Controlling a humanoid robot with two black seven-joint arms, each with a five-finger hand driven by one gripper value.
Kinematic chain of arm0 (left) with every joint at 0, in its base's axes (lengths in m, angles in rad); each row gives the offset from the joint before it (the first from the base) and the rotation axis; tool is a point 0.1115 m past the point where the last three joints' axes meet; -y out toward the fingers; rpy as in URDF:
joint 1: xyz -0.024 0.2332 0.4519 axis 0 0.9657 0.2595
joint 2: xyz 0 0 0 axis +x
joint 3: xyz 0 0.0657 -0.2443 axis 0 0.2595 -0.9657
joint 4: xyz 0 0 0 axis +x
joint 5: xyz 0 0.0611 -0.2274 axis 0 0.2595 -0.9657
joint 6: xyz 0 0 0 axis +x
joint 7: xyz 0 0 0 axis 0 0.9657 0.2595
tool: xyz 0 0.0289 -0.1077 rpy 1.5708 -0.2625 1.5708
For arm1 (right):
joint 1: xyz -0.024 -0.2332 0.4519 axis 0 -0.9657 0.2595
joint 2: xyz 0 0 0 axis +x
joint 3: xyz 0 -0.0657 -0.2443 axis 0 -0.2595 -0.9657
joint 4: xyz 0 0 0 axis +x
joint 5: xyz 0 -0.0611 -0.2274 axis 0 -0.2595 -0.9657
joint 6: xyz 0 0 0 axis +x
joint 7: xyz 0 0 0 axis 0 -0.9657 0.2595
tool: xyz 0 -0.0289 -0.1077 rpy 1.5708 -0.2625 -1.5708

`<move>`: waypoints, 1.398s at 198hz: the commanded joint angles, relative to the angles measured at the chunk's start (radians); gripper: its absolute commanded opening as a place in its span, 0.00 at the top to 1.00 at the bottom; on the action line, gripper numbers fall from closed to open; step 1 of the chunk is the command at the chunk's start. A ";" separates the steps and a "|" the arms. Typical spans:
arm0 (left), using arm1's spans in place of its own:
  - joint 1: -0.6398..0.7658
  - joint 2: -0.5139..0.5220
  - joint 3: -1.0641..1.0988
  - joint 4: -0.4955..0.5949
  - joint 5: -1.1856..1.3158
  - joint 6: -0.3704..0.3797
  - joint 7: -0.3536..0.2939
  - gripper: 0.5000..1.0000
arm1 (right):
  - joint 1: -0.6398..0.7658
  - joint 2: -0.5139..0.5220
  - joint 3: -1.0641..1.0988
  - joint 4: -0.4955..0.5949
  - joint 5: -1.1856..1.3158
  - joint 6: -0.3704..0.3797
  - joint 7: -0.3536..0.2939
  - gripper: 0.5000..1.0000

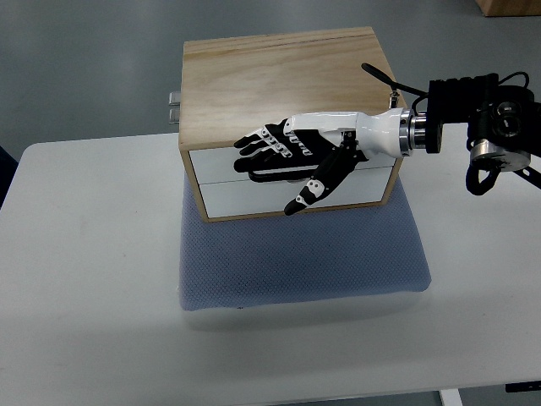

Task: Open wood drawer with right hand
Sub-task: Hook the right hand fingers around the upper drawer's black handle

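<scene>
Drawer unit: the wood drawer box stands on a blue-grey pad on the white table, toward the far middle of the tabletop.
Facing: its two white drawer fronts face the robot's side, stacked one above the other; both sit flush with the wooden frame, so the drawers read as closed.
Long axis: the box runs left to right across the picture, slightly turned so its right end lies a little farther away.
Right hand: the right hand comes in from the picture's right edge on a black arm and lies across the upper drawer front, palm toward the box.
Fingers: the fingers are spread and loosely extended leftward, the thumb angled down over the lower front; they hold nothing that can be seen. Whether they touch the fronts cannot be told.
Edges: the pad sticks out well in front of the box toward the near side.
Open room: bare tabletop lies on the left, the right and the near side of the pad.
Beside: a small metal fitting shows about midway along the box's left side.
</scene>
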 commanded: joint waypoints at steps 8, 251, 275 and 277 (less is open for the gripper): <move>0.000 0.000 0.001 0.000 0.000 -0.001 0.000 0.00 | 0.000 0.001 -0.002 -0.002 -0.002 -0.028 -0.003 0.13; 0.000 0.000 0.001 0.000 0.000 -0.001 0.000 0.00 | -0.012 -0.030 -0.059 -0.034 -0.070 -0.045 -0.004 0.13; 0.000 0.000 0.001 0.000 0.000 -0.001 0.000 0.00 | -0.012 -0.030 -0.062 -0.040 -0.076 -0.045 -0.004 0.12; 0.001 0.000 -0.001 0.000 0.000 0.001 0.000 0.00 | -0.012 -0.030 -0.062 -0.040 -0.077 -0.045 -0.004 0.12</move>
